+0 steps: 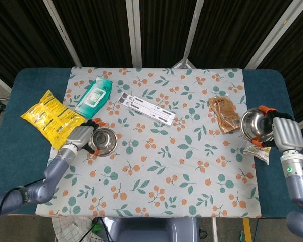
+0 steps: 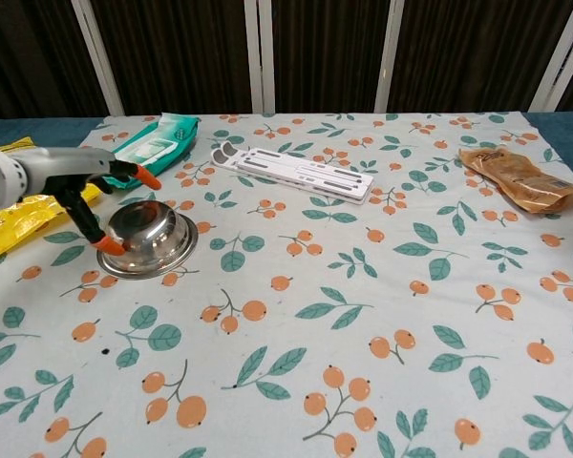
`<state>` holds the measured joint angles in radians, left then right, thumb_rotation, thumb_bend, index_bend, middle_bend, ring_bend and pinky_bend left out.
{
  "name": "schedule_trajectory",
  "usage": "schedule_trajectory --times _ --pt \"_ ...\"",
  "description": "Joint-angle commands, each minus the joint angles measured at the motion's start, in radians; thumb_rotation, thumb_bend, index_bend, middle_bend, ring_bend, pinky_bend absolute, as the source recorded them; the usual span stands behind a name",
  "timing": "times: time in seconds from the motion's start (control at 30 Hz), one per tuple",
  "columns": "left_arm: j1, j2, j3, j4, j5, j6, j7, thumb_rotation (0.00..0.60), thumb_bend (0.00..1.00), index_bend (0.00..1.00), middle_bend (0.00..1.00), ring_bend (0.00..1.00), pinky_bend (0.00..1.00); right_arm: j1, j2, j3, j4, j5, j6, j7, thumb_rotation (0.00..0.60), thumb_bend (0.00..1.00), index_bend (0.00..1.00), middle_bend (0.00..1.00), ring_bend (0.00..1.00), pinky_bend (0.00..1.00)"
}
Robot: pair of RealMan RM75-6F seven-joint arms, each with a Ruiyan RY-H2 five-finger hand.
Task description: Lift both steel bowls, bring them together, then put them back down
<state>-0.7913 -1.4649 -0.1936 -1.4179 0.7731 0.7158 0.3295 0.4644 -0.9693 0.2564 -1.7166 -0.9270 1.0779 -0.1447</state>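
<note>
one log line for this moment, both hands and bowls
left hand: at left bowl, on table | right hand: holds right bowl lifted, far right

Even, bright overhead light in both views, shadows soft and short, glare patches on the left bowl [image 2: 146, 239] and white rack [image 2: 296, 173], dark curtain underexposed, chest view slightly soft at its near edge.

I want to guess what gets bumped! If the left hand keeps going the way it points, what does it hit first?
Most likely the steel bowl on the tablecloth. The left hand points right at it, fingers spread around its near rim, though actual contact is hard to tell.
</note>
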Motion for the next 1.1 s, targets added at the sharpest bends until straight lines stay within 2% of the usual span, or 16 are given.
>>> schedule_trajectory --times 0.03,0.17,0.37,0.53,0.77,1.1 --pt "-0.04 -0.068 0.008 0.068 -0.013 -0.029 0.001 0.6 0.0 0.14 0.0 0.0 0.1 -0.003 0.006 0.001 0.01 0.008 -0.006 0.008 0.6 0.13 0.4 0.31 0.37 0.2" --pt "-0.047 -0.099 0.005 0.083 0.021 -0.032 -0.029 0.6 0.0 0.14 0.0 0.0 0.1 -0.006 0.014 -0.002 0.013 0.011 -0.012 0.011 0.6 0.13 0.4 0.31 0.37 0.2" --pt "-0.049 -0.096 0.009 0.067 0.059 -0.005 -0.037 0.6 0.0 0.14 0.0 0.0 0.11 -0.007 0.015 -0.001 0.023 0.014 -0.018 0.018 0.6 0.13 0.4 0.31 0.37 0.2" --pt "-0.047 -0.089 0.011 0.046 0.074 0.038 -0.024 0.6 0.0 0.16 0.02 0.03 0.16 -0.006 0.011 -0.004 0.032 0.016 -0.027 0.025 0.6 0.13 0.4 0.31 0.37 0.2" --pt "-0.047 -0.077 0.023 0.024 0.042 0.079 0.02 0.6 0.0 0.19 0.08 0.06 0.16 -0.003 0.002 -0.008 0.046 0.018 -0.036 0.025 0.6 0.13 0.4 0.31 0.37 0.2" --pt "-0.07 -0.077 0.044 0.007 -0.037 0.08 0.087 0.6 0.0 0.2 0.09 0.06 0.16 -0.002 -0.005 -0.013 0.055 0.02 -0.04 0.022 0.6 0.13 0.4 0.31 0.37 0.2"
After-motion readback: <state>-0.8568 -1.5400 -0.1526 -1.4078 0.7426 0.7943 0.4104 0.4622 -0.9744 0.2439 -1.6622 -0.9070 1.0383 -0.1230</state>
